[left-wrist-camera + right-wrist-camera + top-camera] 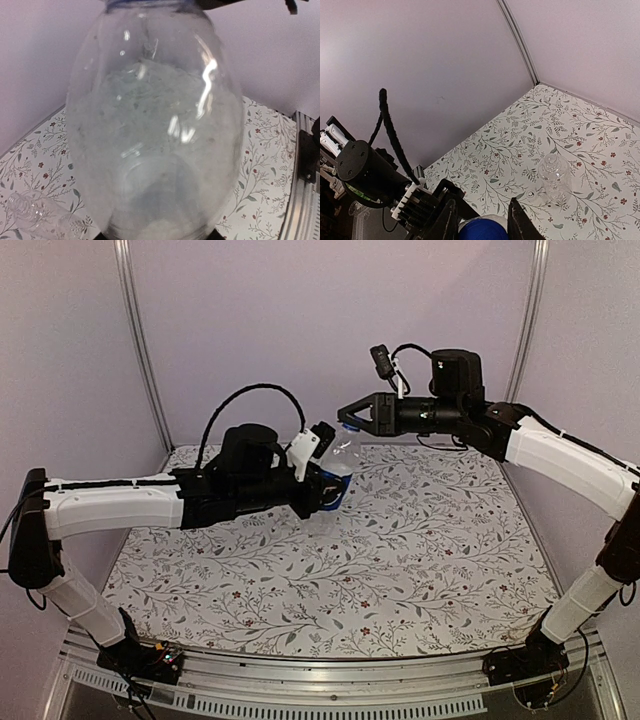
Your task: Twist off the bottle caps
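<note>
A clear, smooth-walled plastic bottle (155, 140), bulbous and streaked with glints, is seen filling the left wrist view. It is held raised above the floral-printed table (300, 580), neck uppermost, with the left gripper (323, 482) clamped on its blue label band. Its round, bright blue cap (480, 231) is pinched between the drawn-in fingers of the right gripper (347, 419), the right arm being stretched out level from the right. A second bottle (554, 179), plain and ribbed, is laid on the table. A small pale ring (531, 194) beside it may be its cap.
</note>
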`<state>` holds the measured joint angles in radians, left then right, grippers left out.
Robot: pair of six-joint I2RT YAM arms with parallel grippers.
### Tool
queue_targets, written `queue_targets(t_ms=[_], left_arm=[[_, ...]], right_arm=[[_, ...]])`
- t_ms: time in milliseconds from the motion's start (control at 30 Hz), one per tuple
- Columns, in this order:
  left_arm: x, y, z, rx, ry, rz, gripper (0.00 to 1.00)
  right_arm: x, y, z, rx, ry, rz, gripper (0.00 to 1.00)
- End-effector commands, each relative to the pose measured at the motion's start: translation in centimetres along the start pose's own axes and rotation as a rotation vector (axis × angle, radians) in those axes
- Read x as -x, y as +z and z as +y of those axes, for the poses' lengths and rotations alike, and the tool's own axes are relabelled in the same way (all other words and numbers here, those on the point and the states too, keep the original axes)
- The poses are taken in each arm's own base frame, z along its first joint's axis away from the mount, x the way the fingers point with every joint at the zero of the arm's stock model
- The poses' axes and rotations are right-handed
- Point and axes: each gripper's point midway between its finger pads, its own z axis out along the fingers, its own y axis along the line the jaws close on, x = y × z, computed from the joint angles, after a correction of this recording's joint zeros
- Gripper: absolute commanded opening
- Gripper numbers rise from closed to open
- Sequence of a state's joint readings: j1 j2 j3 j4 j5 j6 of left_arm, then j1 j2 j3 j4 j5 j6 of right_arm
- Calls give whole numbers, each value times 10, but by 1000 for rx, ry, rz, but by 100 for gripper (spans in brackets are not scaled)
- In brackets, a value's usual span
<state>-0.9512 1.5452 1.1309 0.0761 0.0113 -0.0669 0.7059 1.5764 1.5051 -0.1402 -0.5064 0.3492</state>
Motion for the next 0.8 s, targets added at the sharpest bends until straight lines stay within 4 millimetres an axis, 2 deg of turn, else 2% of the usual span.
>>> queue_targets(t_ms=[0,167,267,367,533,667,767], left_arm=[[14,-6,-19,-81,36,-31,26],[16,-28,-59,-406,53,-50,27],[15,-47,-80,-608,39,-46,28],[13,-63,-93,-741,26,-46,28],[15,-79,-95,-864,-8,-51,28],[17,-81,-87,-862,-29,-54,28],[17,-76,-80,-819,-30,-50,28]], right_arm=[[-5,0,27,140,-78,30,2],[-22,-16,64,404,-274,92,1],[-29,-26,75,512,-363,109,2],[-32,-35,79,610,-380,122,2],[-35,-44,79,711,-376,134,6],[-33,-44,76,709,-374,133,13],[-30,-40,71,669,-366,131,27]])
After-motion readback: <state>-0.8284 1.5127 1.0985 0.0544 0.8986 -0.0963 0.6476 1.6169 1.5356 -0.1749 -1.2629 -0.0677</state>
